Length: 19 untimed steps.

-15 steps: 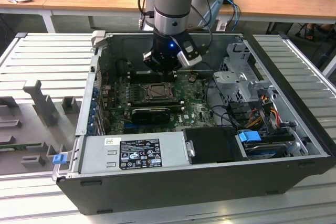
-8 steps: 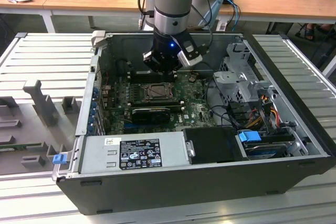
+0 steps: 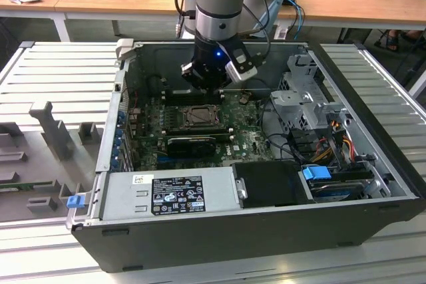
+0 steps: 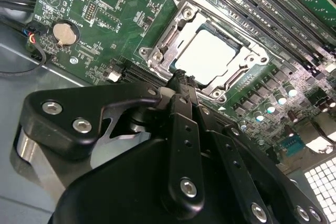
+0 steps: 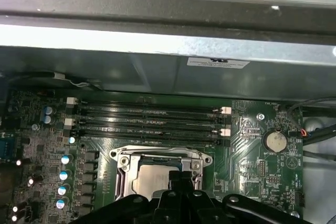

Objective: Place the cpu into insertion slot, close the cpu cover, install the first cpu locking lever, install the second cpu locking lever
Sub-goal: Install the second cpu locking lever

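The cpu (image 4: 212, 56) lies flat in the insertion slot (image 3: 198, 116), its pale face showing through the window of the cpu cover (image 4: 247, 51), which lies down over it. In the first wrist view the cpu (image 5: 149, 181) sits inside the silvery cover frame (image 5: 157, 155). My gripper (image 4: 181, 80) hangs just above the motherboard at one edge of the socket, fingers pressed together into a thin tip with nothing between them. The exterior view shows the gripper (image 3: 210, 84) just behind the socket. I cannot make out how the locking levers stand.
The open computer case (image 3: 266, 231) rests on a slatted metal table. Long black memory slots (image 5: 147, 121) run beside the socket. A black finned card (image 3: 193, 143), a coin battery (image 5: 274, 141), a power supply (image 3: 170, 194), a drive cage (image 3: 299, 98) and loose cables (image 3: 333, 144) surround it.
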Each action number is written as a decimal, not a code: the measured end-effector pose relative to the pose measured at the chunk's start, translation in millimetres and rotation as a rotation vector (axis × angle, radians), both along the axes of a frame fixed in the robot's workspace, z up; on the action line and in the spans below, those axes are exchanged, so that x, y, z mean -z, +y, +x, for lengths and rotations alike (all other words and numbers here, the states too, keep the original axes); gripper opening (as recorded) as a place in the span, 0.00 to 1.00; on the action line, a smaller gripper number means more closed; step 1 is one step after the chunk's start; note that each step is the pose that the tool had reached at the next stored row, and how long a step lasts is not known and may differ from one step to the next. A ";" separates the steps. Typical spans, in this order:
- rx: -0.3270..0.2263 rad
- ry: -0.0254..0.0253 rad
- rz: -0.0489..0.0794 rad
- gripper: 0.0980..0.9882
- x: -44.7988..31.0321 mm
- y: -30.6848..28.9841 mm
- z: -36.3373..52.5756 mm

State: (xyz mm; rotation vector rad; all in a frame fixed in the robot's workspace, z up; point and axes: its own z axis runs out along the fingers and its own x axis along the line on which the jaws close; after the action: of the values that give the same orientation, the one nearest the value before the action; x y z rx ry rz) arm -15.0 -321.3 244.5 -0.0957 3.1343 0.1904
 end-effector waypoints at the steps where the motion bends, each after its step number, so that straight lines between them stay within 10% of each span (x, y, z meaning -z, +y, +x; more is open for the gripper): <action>1: 0.000 0.0000 0.000 0.01 -3.2 0.0 0.0; 19: 0.000 -0.0002 0.000 0.01 -12.0 -11.2 0.1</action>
State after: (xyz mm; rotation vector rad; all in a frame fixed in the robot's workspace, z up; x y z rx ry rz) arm -14.9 -332.5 256.5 -0.0960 3.1341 0.1911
